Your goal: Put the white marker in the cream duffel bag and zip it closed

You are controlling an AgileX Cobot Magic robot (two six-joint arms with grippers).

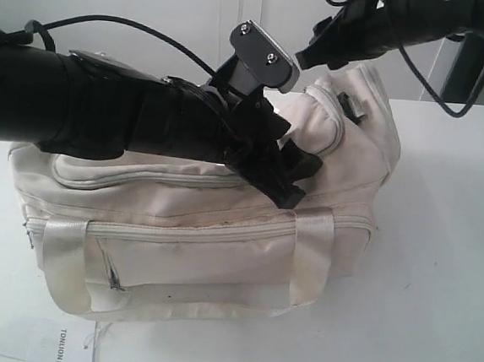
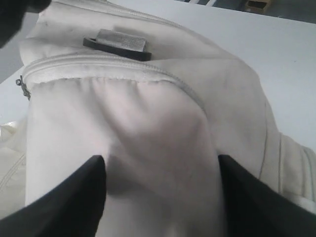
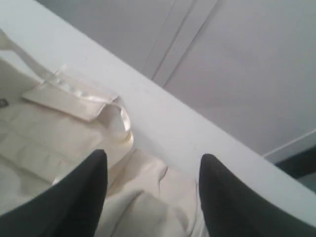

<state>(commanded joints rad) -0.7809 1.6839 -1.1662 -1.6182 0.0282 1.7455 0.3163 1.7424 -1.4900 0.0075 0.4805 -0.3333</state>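
The cream duffel bag [image 1: 219, 247] lies on the white table [image 1: 437, 274], its zipped front pocket facing the exterior camera. My left gripper [image 1: 298, 173] reaches over the bag's top from the left. In the left wrist view it [image 2: 160, 165] is open, its fingers wide apart with the fabric of the bag's end pocket [image 2: 148, 138] bulging between them, below a black strap ring [image 2: 116, 44]. My right gripper [image 1: 317, 48] hovers above the bag's far end and is open [image 3: 153, 160] over crumpled cream fabric and a shiny handle [image 3: 79, 94]. The white marker is not in view.
A printed paper label [image 1: 41, 341] lies on the table by the bag's near left corner. A small zip pull [image 2: 20, 85] hangs at the end pocket's corner. A white wall [image 3: 237, 59] stands behind the table's far edge. A dark stand [image 1: 468, 65] rises at the back right.
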